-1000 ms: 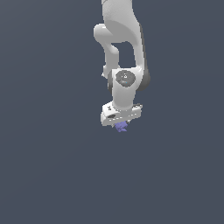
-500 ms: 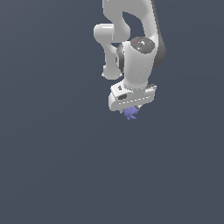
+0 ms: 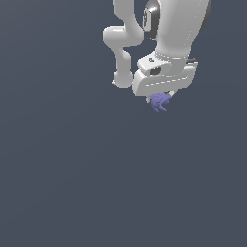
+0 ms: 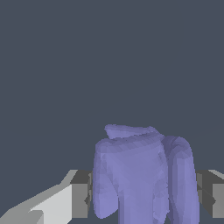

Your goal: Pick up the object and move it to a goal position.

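Note:
The object (image 3: pixel 159 102) is a small lavender-blue lumpy faceted shape hanging just under my white gripper (image 3: pixel 160 98), high in the exterior view and right of centre. The gripper is shut on it and holds it well above the dark grey floor. In the wrist view the object (image 4: pixel 140 175) fills the space between the two fingers (image 4: pixel 80 194), which press on it from both sides. The fingertips show below the gripper body in the exterior view.
The white arm (image 3: pixel 159 34) comes down from the top of the exterior view. The dark grey floor (image 3: pixel 72 183) shows around it with nothing else on it.
The arm has carried the object up and toward the exterior view's right, and the wrist has turned. The gripper stays shut on the object.

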